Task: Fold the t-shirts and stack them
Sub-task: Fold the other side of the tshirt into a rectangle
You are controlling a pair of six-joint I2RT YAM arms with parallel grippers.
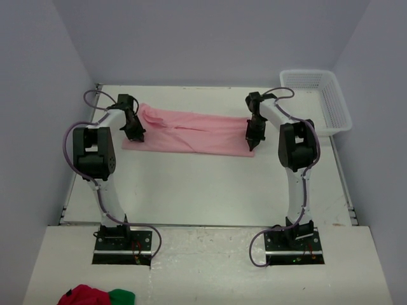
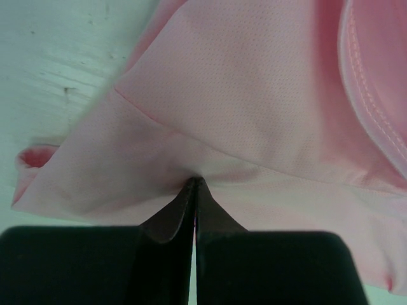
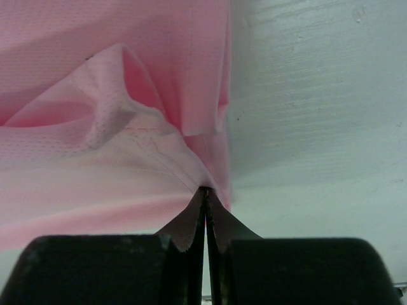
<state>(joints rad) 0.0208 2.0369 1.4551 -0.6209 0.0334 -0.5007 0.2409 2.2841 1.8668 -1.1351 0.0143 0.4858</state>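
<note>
Closest in, our left gripper and right gripper each pinch an edge of the pink t-shirt, jaws pressed together on it; it lies banded across the top view's upper middle. With so little cloth caught, we fear an uneven pull could slip one end free.

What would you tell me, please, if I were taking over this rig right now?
Left pincer: shut on the pink t-shirt, at its left end.
Right pincer: shut on the same shirt, at its right end.
The shirt stretches as a long band across the far half of the table, between both arms.
Done: it appears folded lengthwise once.
Left: finish the fold and stack it; no stack is visible. A white basket stands at the far right.
</note>
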